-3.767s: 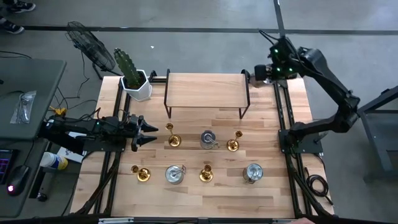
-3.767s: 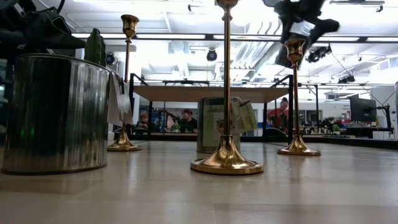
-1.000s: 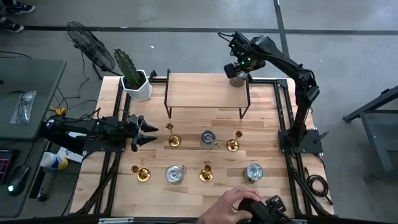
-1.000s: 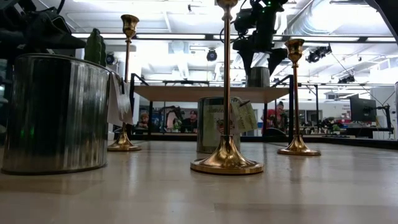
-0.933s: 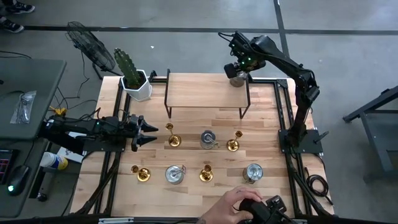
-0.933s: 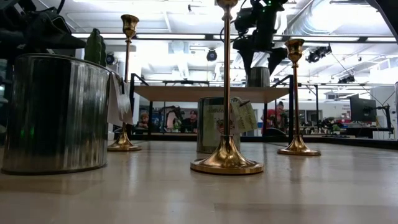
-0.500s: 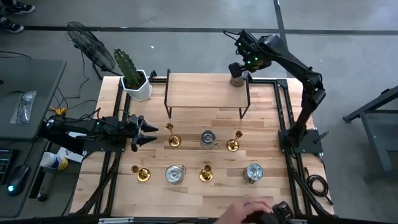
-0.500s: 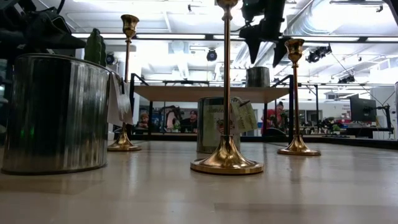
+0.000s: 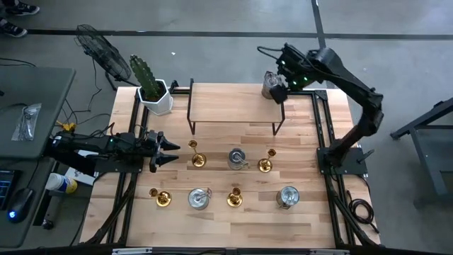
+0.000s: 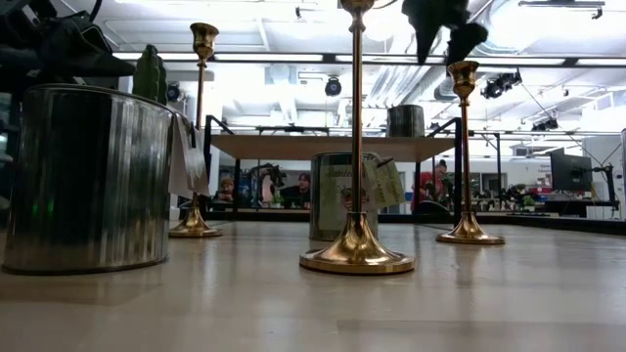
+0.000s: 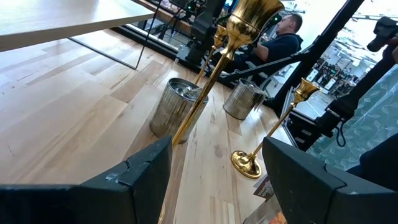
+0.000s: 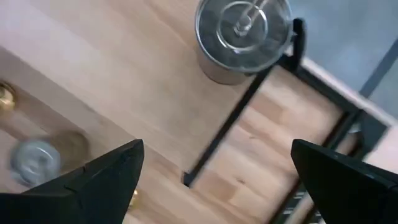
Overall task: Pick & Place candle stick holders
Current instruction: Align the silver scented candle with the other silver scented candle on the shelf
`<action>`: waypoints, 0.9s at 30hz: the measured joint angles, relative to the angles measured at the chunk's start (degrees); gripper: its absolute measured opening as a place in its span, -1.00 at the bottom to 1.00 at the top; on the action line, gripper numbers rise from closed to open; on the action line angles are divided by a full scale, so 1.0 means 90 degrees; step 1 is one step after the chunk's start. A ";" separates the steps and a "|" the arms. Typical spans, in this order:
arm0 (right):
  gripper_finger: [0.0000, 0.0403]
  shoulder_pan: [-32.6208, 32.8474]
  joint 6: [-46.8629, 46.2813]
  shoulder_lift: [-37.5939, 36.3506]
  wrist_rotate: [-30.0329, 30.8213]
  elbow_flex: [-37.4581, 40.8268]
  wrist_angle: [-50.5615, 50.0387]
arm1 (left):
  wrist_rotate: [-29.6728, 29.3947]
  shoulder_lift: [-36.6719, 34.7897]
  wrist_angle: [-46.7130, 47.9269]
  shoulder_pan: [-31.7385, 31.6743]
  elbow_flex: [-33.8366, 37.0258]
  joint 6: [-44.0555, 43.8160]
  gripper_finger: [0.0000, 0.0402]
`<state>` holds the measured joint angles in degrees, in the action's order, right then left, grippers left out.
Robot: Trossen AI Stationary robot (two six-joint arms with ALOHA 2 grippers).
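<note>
Where the high view looks down: right hand (image 9: 278, 88) raised beside the far right corner of the wooden shelf (image 9: 235, 103), fingers spread wide, holding nothing, just beside a silver holder (image 9: 269, 86) standing on that corner. Left hand (image 9: 171, 151) low over the table (image 9: 311, 219) at the left edge, fingers apart, empty, near a gold candlestick (image 9: 197, 158). Seven more holders in two rows on the table.

Low view: right hand (image 10: 443, 31) high, clear of the silver holder (image 10: 405, 120) on the shelf.

Left wrist view: fingers (image 11: 134, 180) parted around empty air, gold candlestick (image 11: 214, 68) just ahead.

Right wrist view: fingers (image 12: 106, 171) wide apart, silver holder (image 12: 241, 34) upright beyond them.
</note>
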<state>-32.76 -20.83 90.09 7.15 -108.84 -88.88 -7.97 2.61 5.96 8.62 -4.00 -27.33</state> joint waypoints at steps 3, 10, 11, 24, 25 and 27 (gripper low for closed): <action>0.98 0.0197 0.0225 -0.0449 0.0062 0.0578 0.0152 | 0.0000 0.0000 0.0001 0.0001 0.0000 -0.0001 0.22; 0.98 0.0663 0.0754 -0.1387 0.0046 0.1855 0.0683 | 0.0000 0.0000 0.0001 0.0002 0.0000 0.0000 0.22; 0.98 0.0713 0.0754 -0.1492 0.0044 0.2005 0.0753 | 0.0000 0.0000 0.0001 0.0000 -0.0001 0.0000 0.22; 0.98 0.1710 0.0374 -0.3426 -0.0199 0.3969 0.0858 | 0.0000 0.0000 0.0002 0.0000 0.0000 -0.0001 0.22; 0.98 0.1798 0.0192 -0.3530 -0.0313 0.4100 0.0851 | 0.0000 0.0000 0.0001 0.0002 -0.0001 -0.0001 0.22; 0.98 0.1963 -0.0168 -0.3714 -0.0551 0.4330 0.0853 | 0.0000 0.0000 0.0001 0.0001 0.0000 -0.0001 0.22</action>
<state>-15.09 -22.35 56.67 2.20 -69.87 -81.21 -7.97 2.61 5.96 8.63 -4.00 -27.34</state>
